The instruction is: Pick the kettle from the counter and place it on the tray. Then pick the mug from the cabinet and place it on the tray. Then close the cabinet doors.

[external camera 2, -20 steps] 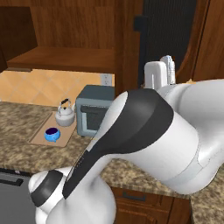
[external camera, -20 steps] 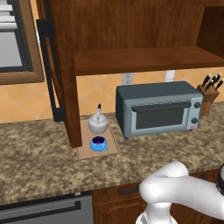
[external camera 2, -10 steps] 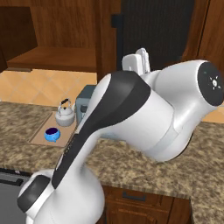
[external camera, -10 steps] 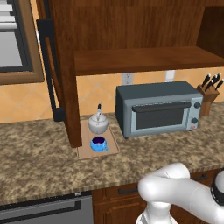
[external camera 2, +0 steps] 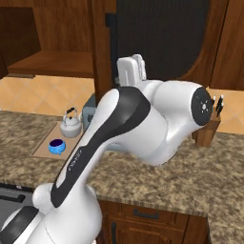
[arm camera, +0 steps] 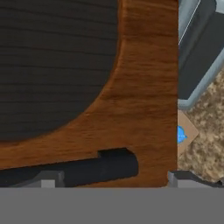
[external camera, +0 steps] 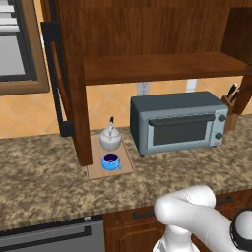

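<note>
The silvery kettle and the blue mug both sit on the tan tray on the speckled counter. They also appear in the right base view: kettle, mug. The cabinet stands open. In the hand view my gripper is open, tight against a cabinet door, and the end of the door's dark bar handle lies between the fingertips. In the right base view my hand sits beside that door's handle.
A grey toaster oven stands on the counter right of the tray, with a knife block further right. The left cabinet door stands edge-on over the tray's left side. Lower drawers run below the counter edge.
In the right base view the arm has swung left, bringing the door with it. Kettle, mug and tray have not moved.
</note>
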